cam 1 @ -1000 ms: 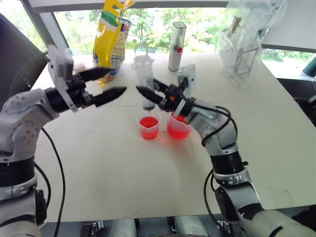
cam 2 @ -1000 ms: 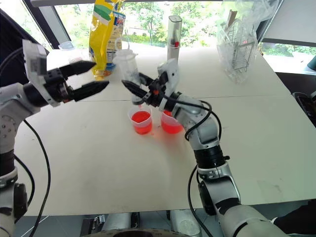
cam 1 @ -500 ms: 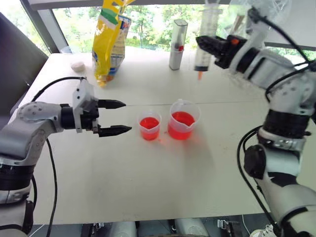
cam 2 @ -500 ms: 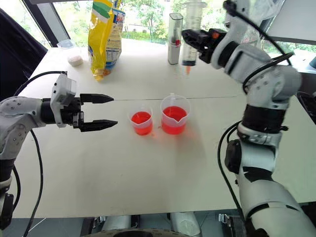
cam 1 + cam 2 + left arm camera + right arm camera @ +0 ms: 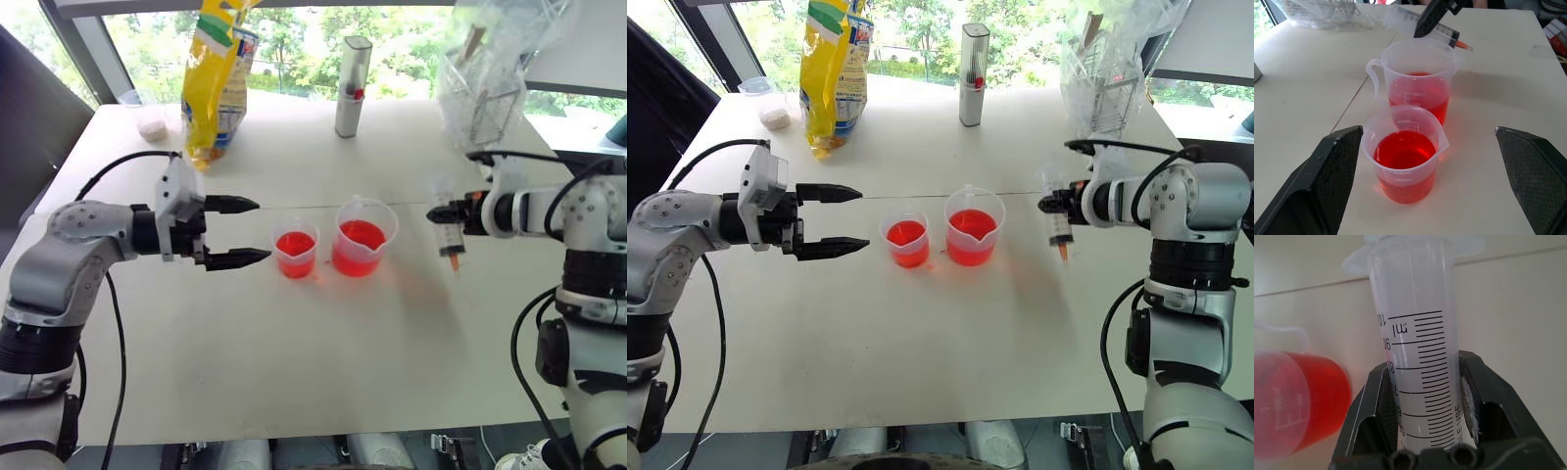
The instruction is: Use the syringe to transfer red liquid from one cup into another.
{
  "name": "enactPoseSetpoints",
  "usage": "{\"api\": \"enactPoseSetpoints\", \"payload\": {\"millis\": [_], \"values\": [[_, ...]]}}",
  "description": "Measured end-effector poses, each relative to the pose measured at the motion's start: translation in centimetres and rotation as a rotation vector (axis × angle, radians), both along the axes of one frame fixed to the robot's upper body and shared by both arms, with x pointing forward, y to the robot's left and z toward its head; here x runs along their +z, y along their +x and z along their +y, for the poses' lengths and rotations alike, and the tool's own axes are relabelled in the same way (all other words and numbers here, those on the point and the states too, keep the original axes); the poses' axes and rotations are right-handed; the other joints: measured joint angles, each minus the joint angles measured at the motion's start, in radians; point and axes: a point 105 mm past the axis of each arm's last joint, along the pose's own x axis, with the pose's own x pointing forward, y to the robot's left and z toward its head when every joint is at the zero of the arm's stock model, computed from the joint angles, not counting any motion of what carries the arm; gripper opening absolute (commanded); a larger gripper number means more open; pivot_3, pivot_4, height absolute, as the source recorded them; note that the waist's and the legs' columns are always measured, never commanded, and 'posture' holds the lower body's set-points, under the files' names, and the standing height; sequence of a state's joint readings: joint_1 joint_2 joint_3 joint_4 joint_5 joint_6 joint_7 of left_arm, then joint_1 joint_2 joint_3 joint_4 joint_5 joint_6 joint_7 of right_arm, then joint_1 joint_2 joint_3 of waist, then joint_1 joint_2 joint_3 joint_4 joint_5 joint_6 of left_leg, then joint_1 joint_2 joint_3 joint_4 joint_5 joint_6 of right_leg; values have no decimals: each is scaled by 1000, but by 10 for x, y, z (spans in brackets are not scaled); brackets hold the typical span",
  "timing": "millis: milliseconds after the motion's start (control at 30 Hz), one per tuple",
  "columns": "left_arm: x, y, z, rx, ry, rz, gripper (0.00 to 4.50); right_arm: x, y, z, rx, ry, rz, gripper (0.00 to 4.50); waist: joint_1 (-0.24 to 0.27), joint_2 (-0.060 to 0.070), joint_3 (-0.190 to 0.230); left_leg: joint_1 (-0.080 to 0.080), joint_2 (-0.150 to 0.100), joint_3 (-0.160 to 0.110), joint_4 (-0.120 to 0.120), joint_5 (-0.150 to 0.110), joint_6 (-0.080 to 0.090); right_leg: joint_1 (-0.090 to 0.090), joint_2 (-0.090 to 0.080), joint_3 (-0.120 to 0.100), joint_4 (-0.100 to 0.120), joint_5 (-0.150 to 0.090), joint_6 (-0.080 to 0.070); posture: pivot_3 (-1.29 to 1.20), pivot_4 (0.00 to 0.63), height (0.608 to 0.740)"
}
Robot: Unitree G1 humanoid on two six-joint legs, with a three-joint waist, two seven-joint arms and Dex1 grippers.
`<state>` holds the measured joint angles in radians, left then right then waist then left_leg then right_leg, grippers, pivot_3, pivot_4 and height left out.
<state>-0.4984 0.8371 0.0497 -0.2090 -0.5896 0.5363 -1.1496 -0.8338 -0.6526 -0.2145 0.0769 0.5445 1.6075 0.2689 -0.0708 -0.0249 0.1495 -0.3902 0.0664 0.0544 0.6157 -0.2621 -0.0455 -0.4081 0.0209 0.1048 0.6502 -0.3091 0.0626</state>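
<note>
Holding the syringe (image 5: pixel 450 231) clamped in my right gripper (image 5: pixel 453 211) at frame right, tip down over the table (image 5: pixel 294 362). Left gripper (image 5: pixel 238 231) gapes wide beside the small cup (image 5: pixel 295 252); beaker (image 5: pixel 364 236) center.

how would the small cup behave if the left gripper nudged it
The small cup looks like thin clear plastic, so probably light and easy to slide on the smooth table. It holds red liquid to about half its height, which likely steadies it, though a sharp push could slosh or tip it. The open left gripper points at it.
</note>
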Motion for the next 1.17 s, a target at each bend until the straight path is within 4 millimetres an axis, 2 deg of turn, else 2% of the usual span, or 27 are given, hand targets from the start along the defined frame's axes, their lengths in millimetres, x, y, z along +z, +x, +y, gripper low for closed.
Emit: {"api": "enactPoseSetpoints", "payload": {"millis": [167, 333, 400, 467, 533, 667, 767, 900, 1033, 1167], "values": [[0, 0, 0, 1, 1, 2, 4446, -11, -3, 0, -3, 7, 30, 1376, 1, 0, 0, 0, 0, -1, 0, 0, 0, 1, 1, -1, 0, 0, 0, 0, 150, 740], [0, 0, -2, 2, -4, 2, 4446, -41, -10, 2, -19, 4, 108, 1376, 1, 0, 0, 0, 0, 0, 0, 0, 0, 1, 1, 0, 0, 0, 0, 0, 150, 740], [0, 1, -3, 5, -12, -1, 4500, -44, -10, 1, -27, -2, 113, 2435, 1, 0, 0, 0, 0, -1, 0, 0, 0, 1, 1, -1, 0, 0, 0, 0, 150, 740], [1, 2, -4, 13, -19, 1, 4500, -44, -10, 0, -32, -7, 110, 3257, 2, 0, 0, 0, -1, -1, 1, 0, 0, 1, 1, -1, 0, 0, 0, 0, 150, 740], [1, 3, -4, 19, -24, 6, 4500, -43, -9, -1, -37, -13, 102, 4358, 2, 0, 0, 1, -1, -1, 1, 0, 0, 1, 1, -1, 1, 0, 0, 0, 150, 740], [2, 3, -5, 18, -32, 7, 4500, -41, -9, -1, -26, -17, 95, 4440, 1, 0, 0, 1, -1, -1, 1, 0, 0, 1, 1, -1, 1, 0, 0, 0, 150, 740], [2, 1, -7, 11, -42, 18, 4500, -29, -12, -3, 11, -69, 51, 4440, 2, 0, 0, 1, -1, -1, 1, 0, 0, 1, 1, -1, 1, 0, 0, 0, 150, 740], [3, -2, -8, 7, -46, 21, 4500, 7, -24, 0, 139, -109, -82, 4440, 3, 0, 0, 1, -1, -2, 1, 0, 0, 2, 1, -1, 1, 0, 0, 0, 150, 740], [3, -4, -5, 14, -49, 30, 4500, 40, -48, 18, 360, -118, -205, 4440, 2, 0, 0, 2, -1, -3, 1, 0, 0, 3, 1, -2, 1, 0, 0, 0, 150, 740], [4, -4, -2, 33, -51, 27, 4500, 54, -78, 20, 544, -213, -253, 4440, 4, 0, 0, 3, 0, -3, 2, 0, 0, 5, 0, -3, 0, 0, 0, 0, 150, 740]]}}
